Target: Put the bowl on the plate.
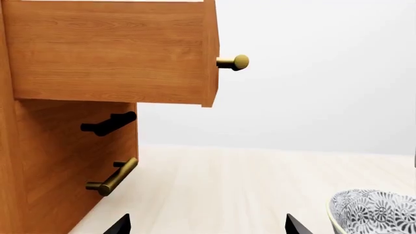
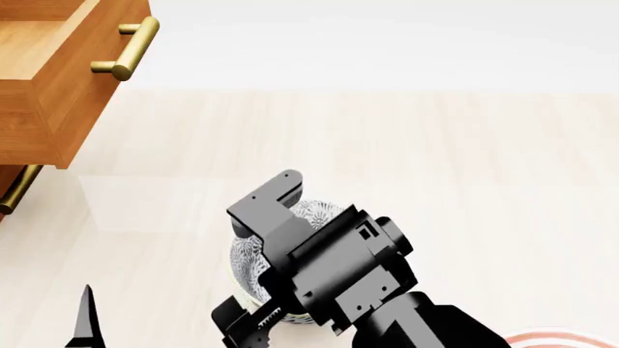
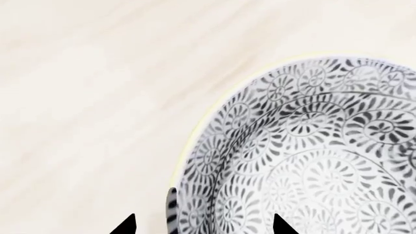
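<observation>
Right pincer point(image 3: 202, 225), tips spread astride the rim of the bowl point(image 3: 312, 156) on the bench point(image 2: 435, 159), should descend squarely before closing, then carry toward the plate point(image 2: 566, 339) at 5 o'clock; left pincer point(image 1: 206, 225) waits spread, empty.

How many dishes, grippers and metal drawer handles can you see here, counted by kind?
Dishes: 2, the bowl and the plate edge.
Grippers: 2, the right gripper and the left gripper.
Brass handles: 3, bar, bar, knob.
Total: 7
</observation>
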`<state>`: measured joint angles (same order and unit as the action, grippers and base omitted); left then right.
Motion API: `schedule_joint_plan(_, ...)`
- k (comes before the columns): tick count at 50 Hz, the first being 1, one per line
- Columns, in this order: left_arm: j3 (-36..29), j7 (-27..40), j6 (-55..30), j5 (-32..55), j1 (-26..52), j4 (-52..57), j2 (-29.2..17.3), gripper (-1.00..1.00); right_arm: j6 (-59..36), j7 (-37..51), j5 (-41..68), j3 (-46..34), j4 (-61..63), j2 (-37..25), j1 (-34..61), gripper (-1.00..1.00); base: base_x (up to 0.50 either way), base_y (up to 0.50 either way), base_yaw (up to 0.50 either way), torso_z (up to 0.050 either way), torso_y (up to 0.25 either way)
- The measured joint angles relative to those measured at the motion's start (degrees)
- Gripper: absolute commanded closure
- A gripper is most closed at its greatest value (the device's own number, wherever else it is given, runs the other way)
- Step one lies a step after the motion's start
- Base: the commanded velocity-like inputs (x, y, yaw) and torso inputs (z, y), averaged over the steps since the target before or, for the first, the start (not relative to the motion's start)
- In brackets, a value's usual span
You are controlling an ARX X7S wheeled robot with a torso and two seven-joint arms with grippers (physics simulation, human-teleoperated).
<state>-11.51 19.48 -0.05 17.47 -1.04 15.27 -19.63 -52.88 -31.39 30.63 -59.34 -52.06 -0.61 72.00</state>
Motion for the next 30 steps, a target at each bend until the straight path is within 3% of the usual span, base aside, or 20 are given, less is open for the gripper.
schedule_joint_plan(9, -0.17, 0.07, 0.1, 0.01, 0.03, 0.01, -0.11, -1.0, 0.34, 0.64, 1.58, -1.16, 0.17, -0.35, 0.11, -1.0, 0.0, 0.0, 0.0, 0.0, 0.0)
schedule_joint_plan(10, -0.19, 0.08, 0.09, 0.02, 0.04, 0.03, -0.13, -1.0, 0.34, 0.7, 1.73, -1.24, 0.25, -0.41, 0.09, 1.0, 0.0, 0.0, 0.0, 0.0, 0.0)
schedule_joint_plan(30, -0.36, 0.4, -0.02, 0.29, -0.04, 0.56, -0.5, -1.0, -0.56, 2.42, 3.31, -1.75, 2.88, -1.62, 0.41, 1.0, 0.0, 0.0, 0.0, 0.0, 0.0)
